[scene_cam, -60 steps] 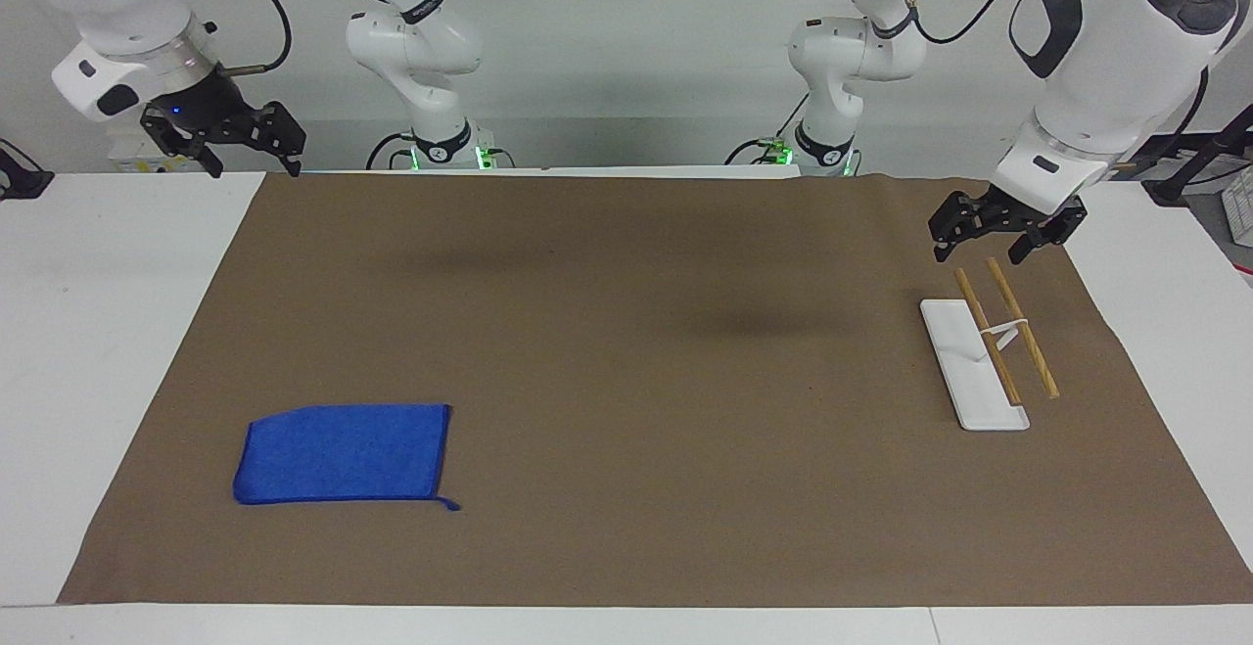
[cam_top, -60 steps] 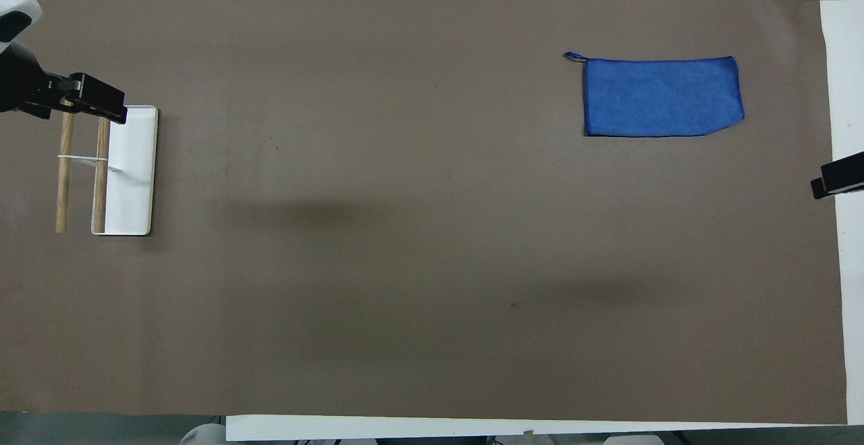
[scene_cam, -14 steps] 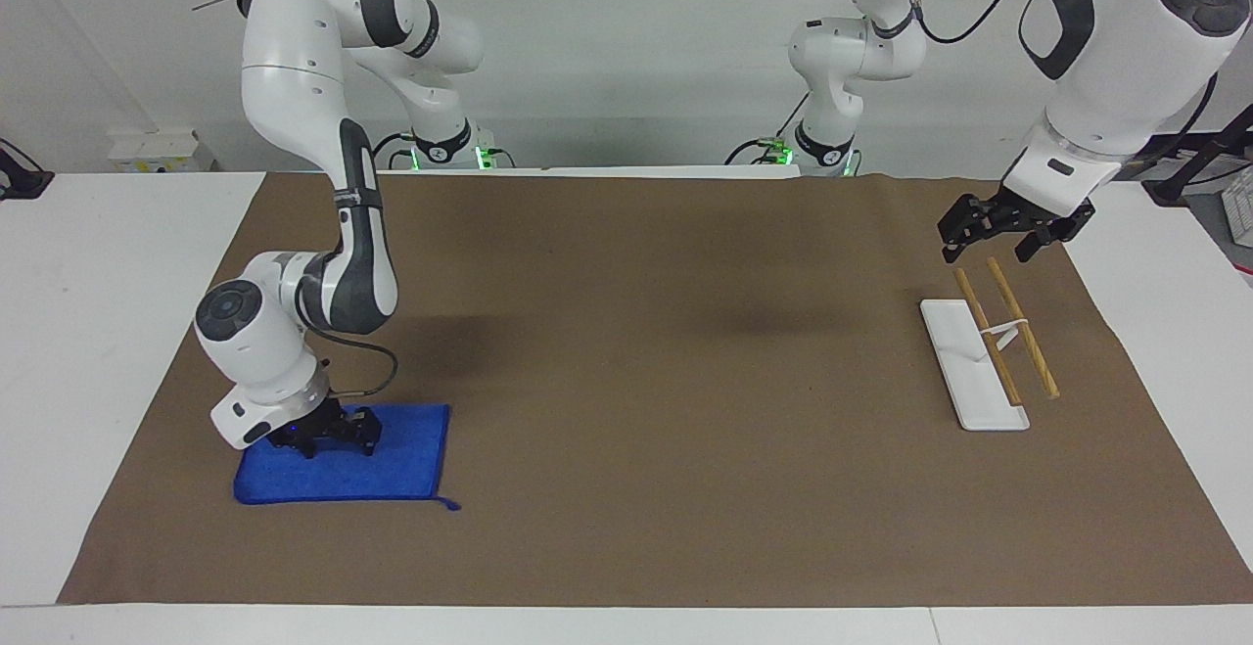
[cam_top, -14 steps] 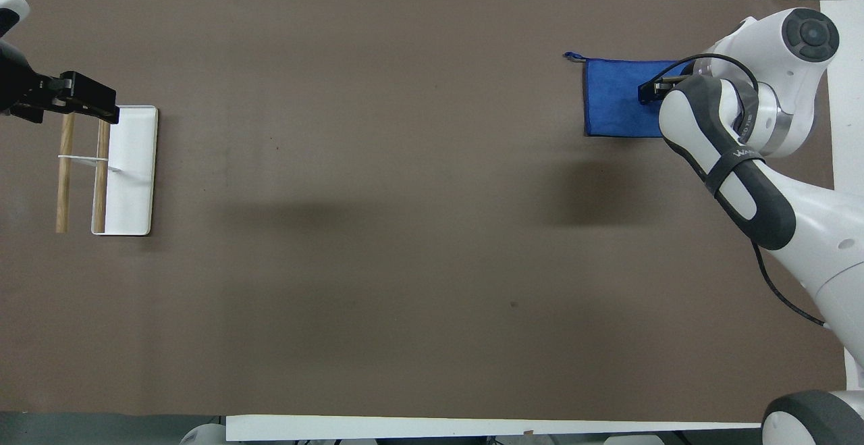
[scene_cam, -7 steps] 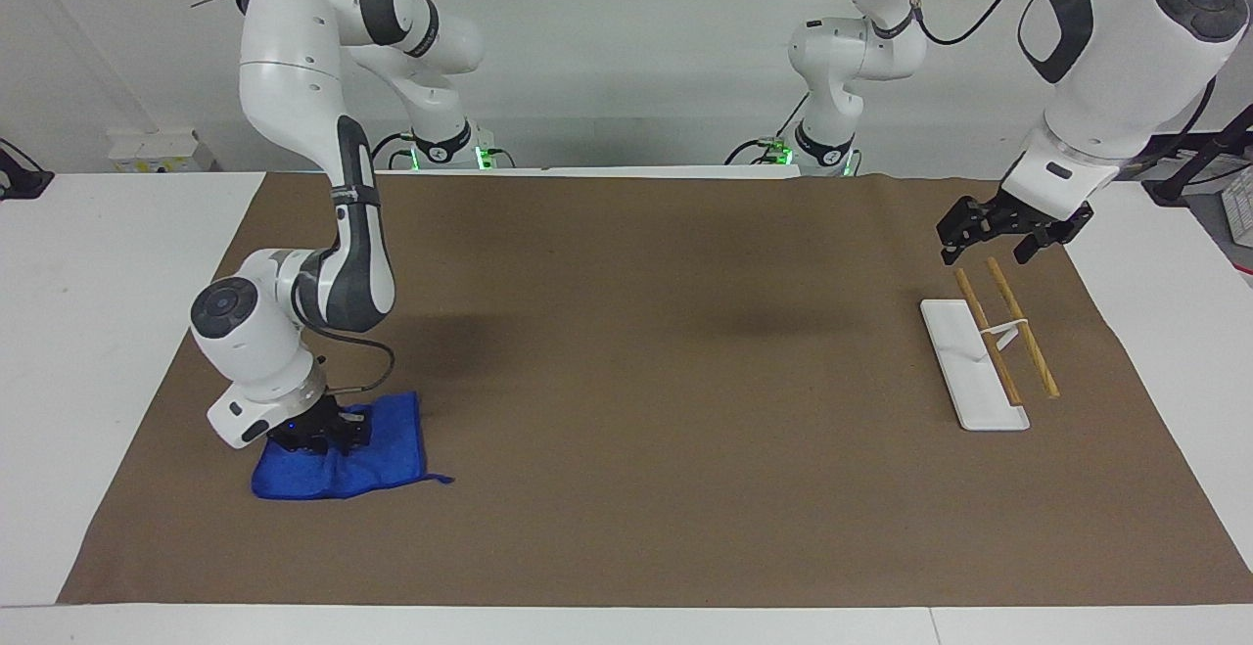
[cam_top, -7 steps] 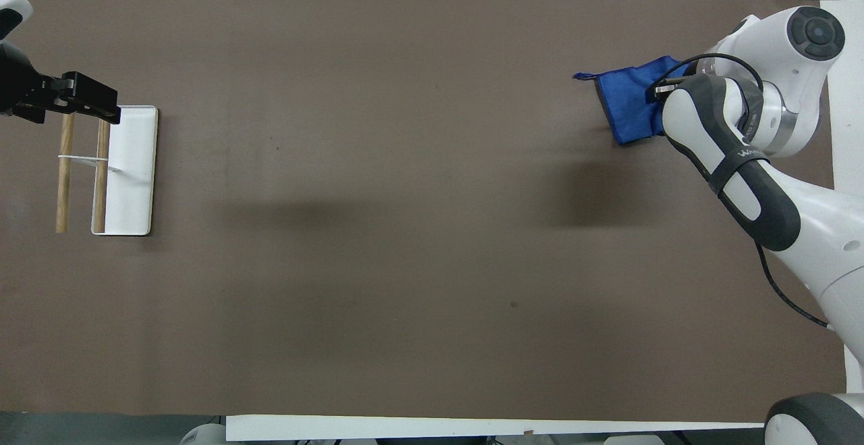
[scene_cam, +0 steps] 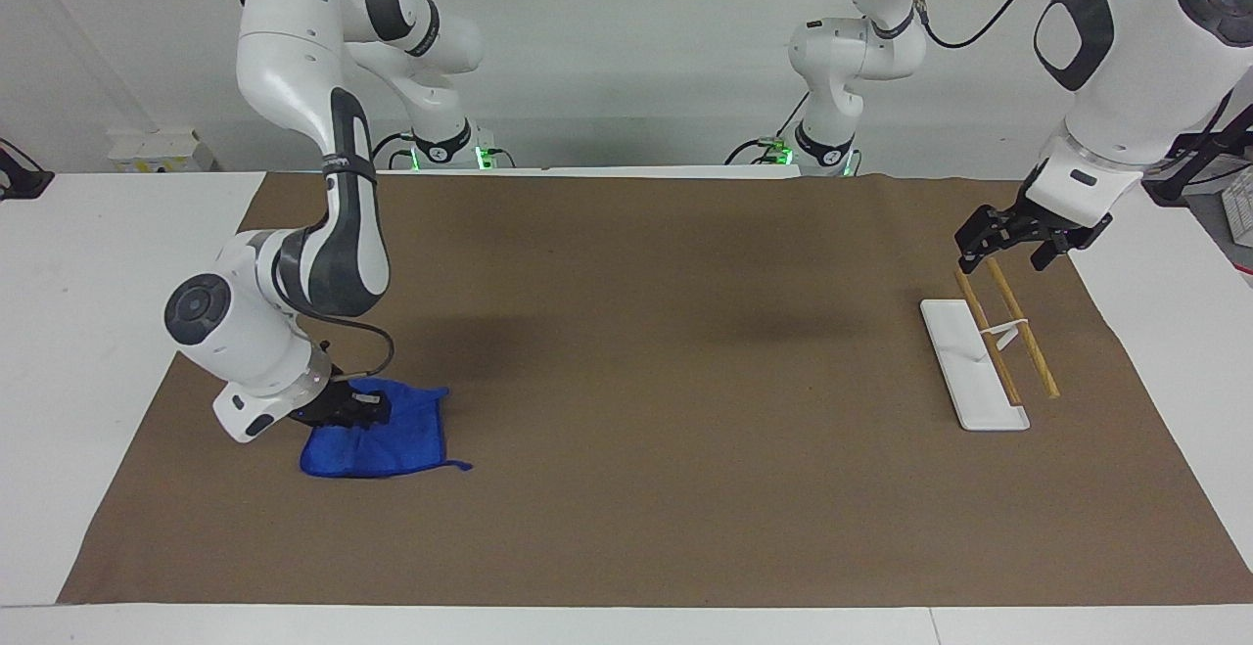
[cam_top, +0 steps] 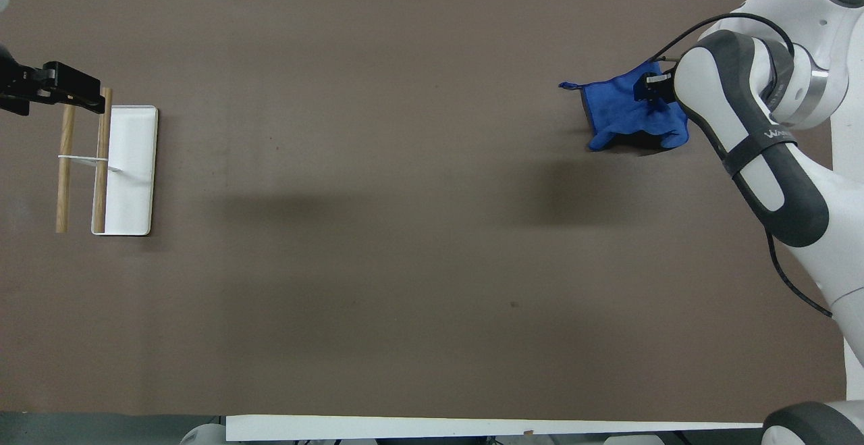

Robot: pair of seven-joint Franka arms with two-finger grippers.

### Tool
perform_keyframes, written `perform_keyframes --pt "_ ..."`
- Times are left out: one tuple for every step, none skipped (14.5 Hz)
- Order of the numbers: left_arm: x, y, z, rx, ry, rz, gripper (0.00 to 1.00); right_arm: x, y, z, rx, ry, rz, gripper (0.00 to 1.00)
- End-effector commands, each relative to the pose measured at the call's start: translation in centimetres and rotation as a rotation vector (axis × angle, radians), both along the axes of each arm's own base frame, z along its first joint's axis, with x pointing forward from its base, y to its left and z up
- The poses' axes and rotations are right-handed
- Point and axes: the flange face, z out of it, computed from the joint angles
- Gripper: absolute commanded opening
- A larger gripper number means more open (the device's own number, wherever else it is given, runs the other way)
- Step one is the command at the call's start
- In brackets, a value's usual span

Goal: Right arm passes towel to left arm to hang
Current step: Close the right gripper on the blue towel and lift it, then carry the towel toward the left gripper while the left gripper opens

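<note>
Lifted and bunched since half a second ago: towel point(scene_cam: 377, 437), clamped in right end effector point(scene_cam: 354, 408), upper edge raised, lower folds and loop resting on brown mat point(scene_cam: 626, 381) near right arm's end of counter point(scene_cam: 88, 263), well inside mat's edge. Wide bare mat between towel and white rack base point(scene_cam: 969, 363) with two wooden rods point(scene_cam: 1021, 340). Left end effector point(scene_cam: 1013, 240) waiting over rods' ends, fingers spread, grasping nothing. Grip on cloth half hidden by forearm from overhead.

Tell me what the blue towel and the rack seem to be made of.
The towel: soft matte cloth, probably microfiber; it bunches and sags where the right tool pinches it. The rack: two wooden-looking rods with tan grain on a smooth white base, likely plastic.
</note>
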Motion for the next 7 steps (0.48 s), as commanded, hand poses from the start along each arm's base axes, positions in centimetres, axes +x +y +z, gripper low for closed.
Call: perform_keyframes --pt "0.0 1.2 0.7 0.0 -0.028 0.019 0.99 -1.6 4.3 4.6 0.074 0.052 -0.103 0.0" --pt "0.0 1.0 0.7 -0.001 -0.03 0.016 0.99 -2.2 5.5 6.2 0.137 0.085 -0.198 0.0" --pt "0.0 0.9 0.7 -0.001 -0.031 0.012 0.99 -2.9 6.8 7.5 0.183 0.116 -0.264 0.0" --pt "0.2 0.6 0.5 -0.002 -0.033 0.01 0.99 -3.6 8.5 8.7 0.208 0.139 -0.296 0.0" --pt "0.2 0.1 0.4 -0.005 -0.031 0.001 0.99 -4.1 9.8 9.6 0.224 0.162 -0.335 0.0" --pt "0.3 -0.1 0.2 -0.006 -0.028 -0.002 0.99 -4.6 11.8 10.3 0.261 0.202 -0.397 0.0" --pt "0.2 0.1 0.5 -0.008 -0.032 0.001 0.99 -4.9 13.2 11.0 0.297 0.231 -0.447 0.0"
